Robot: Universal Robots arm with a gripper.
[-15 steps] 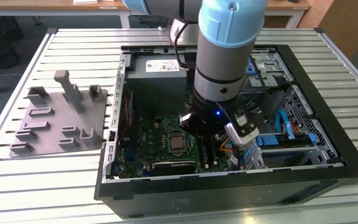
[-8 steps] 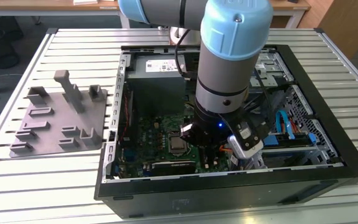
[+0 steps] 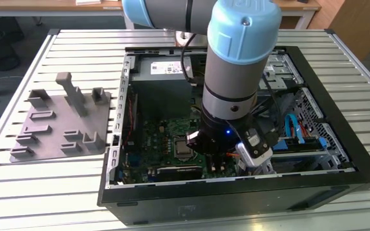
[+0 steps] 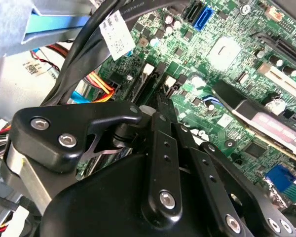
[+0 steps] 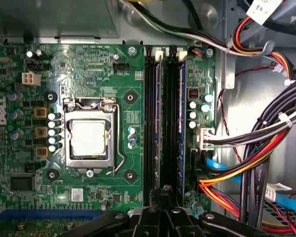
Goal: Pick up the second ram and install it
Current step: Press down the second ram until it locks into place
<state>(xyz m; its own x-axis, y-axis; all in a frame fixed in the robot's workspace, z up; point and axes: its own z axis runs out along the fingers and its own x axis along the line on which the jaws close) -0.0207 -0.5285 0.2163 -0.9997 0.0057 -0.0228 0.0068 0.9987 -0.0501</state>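
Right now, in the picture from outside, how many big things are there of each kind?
Robot arm: 1
Computer case: 1
Grey holder: 1
Table: 1
Total: 4

Open computer case [image 3: 339, 179] on slatted table [image 3: 18, 178]; grey fixture tray [image 3: 50, 139] beside.
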